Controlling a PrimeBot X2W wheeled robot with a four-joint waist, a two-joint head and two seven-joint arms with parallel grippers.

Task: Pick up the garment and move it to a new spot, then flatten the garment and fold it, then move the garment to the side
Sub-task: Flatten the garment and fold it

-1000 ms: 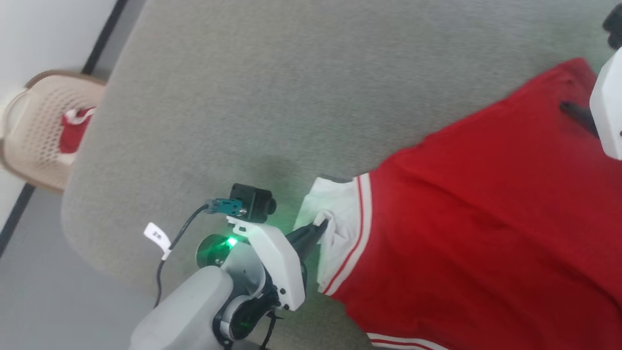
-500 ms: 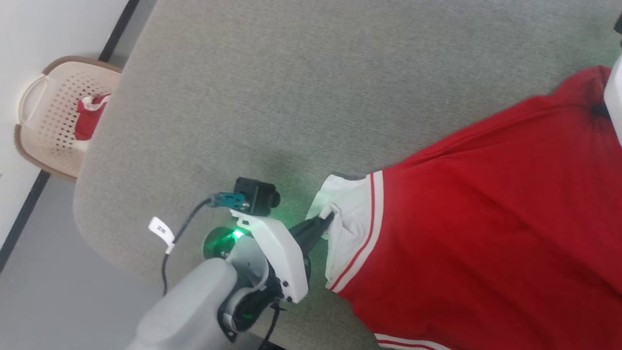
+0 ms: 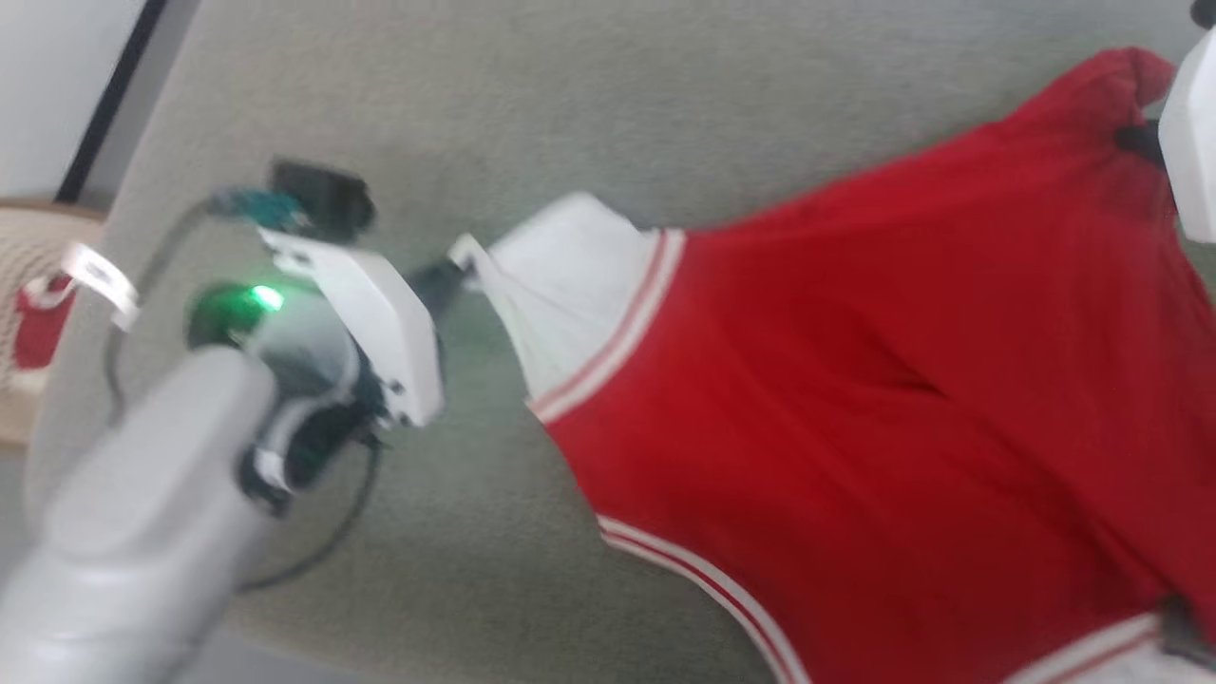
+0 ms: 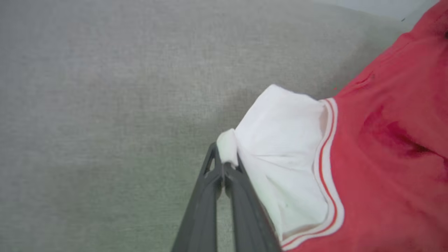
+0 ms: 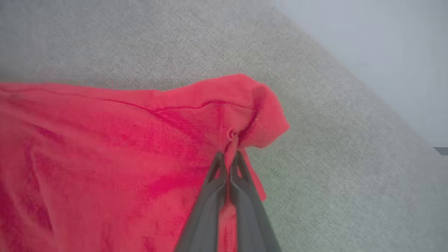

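Note:
The garment [image 3: 855,380], red with a white sleeve and red-white striped trim, is stretched over the grey table [image 3: 589,114] between my two arms. My left gripper [image 3: 461,271] is shut on the tip of the white sleeve [image 4: 280,140], and the left wrist view shows the white cloth pinched between its dark fingertips [image 4: 224,164]. At the far right edge, my right gripper [image 3: 1135,141] is shut on a bunched red corner of the garment [image 5: 245,115], with cloth squeezed between the fingers [image 5: 229,157]. The printed front is hidden.
A beige basket [image 3: 38,313] with a red item inside sits at the left, beyond the table's edge. Pale floor [image 5: 367,52] lies past the table's far corner in the right wrist view.
My right gripper has shut on the red corner. The left arm has pulled the sleeve up and to the left, lifting and stretching the cloth. The head camera has shifted, blurring the picture.

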